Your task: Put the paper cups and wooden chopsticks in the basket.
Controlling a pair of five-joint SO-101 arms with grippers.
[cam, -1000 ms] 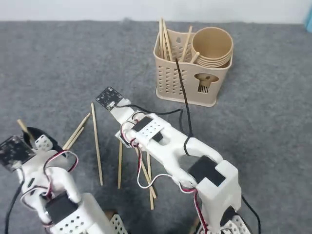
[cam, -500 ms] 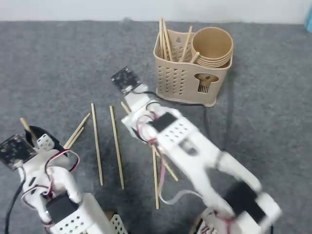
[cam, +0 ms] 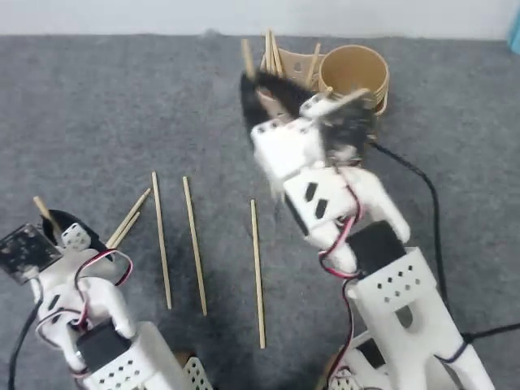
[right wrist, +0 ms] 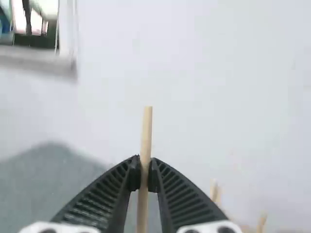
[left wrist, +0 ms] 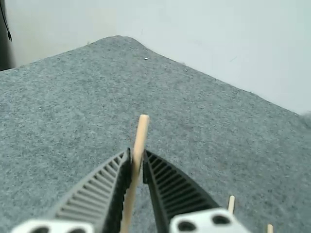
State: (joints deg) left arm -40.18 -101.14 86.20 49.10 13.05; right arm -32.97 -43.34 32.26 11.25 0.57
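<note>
Between the ribbed fingers of our right gripper we are pinching a wooden chopstick, its tip sticking out past the fingertips. Just beyond this gripper the basket is standing, with other chopsticks and the stacked paper cups already in it. Our left gripper is likewise clamping a second chopstick above the grey carpet — and from beside it across to our right arm, five loose chopsticks are lying flat, well apart from the basket.
</note>
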